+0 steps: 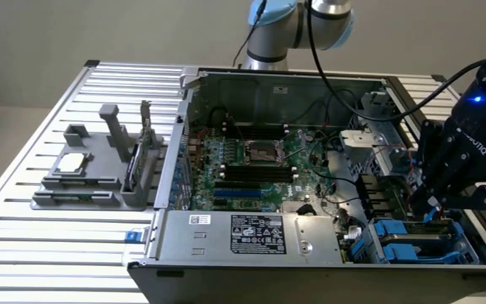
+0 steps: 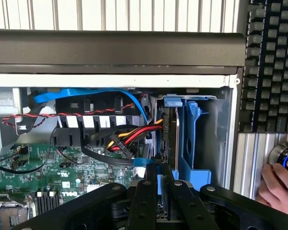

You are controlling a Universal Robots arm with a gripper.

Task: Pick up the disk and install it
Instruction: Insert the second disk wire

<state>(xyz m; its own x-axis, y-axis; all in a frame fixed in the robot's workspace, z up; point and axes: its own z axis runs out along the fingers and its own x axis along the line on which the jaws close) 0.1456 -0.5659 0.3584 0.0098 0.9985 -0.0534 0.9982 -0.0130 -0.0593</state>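
Open PC case point(image 1: 311, 164) sits on the slatted surface point(image 1: 49, 253). The tool point(image 2: 161, 179) is down at the blue drive bay point(image 1: 412, 244) on the exterior view's near right, pinched narrow above the disk point(image 2: 173, 139), standing on edge in the bay.

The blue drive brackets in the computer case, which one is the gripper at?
The upright one in the bay by the case's side wall; the gripper sits right at its near end. The other lies lower, nearer the front.
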